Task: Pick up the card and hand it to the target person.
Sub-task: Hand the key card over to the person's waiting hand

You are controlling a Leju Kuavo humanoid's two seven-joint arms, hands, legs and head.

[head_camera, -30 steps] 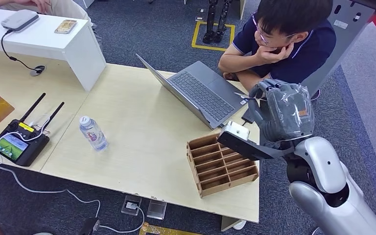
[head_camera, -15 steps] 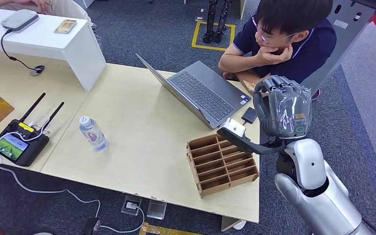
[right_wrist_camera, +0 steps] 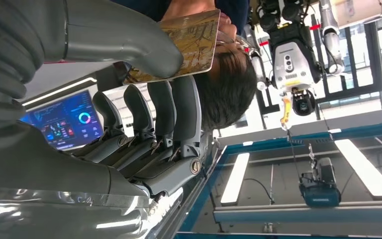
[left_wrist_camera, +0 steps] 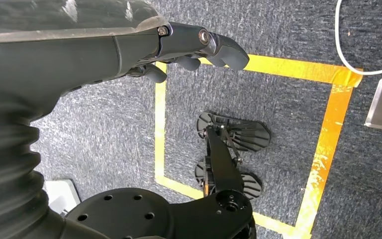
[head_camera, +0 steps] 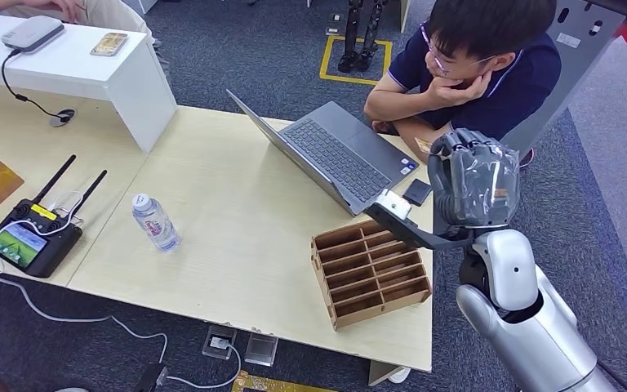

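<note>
Stretching across the room is a dark blue-grey carpet (head_camera: pixel 237 49) with a yellow tape square (head_camera: pixel 357 59) on it. On the carpet stands a big pale wooden table (head_camera: pixel 229 212). A white shelf (head_camera: pixel 82 69) sits on the far part of the table.

A person (head_camera: pixel 473 69) in a dark blue shirt sits at the table's far right side. An open grey laptop (head_camera: pixel 331 155) faces them. Near the front edge is a brown wooden box with slots (head_camera: pixel 370 273). A black remote with two antennas (head_camera: pixel 31 233) lies at the left. A water bottle (head_camera: pixel 156 222) stands in the middle; its label is too small to read.

The right hand (head_camera: pixel 467 184) is up beside the person, pinching the card (right_wrist_camera: pixel 181 47) between thumb and fingers. The card has a gold and brown picture; no words can be read.

The left hand (left_wrist_camera: pixel 144 47) hangs over the carpet, fingers stretched out, holding nothing.
</note>
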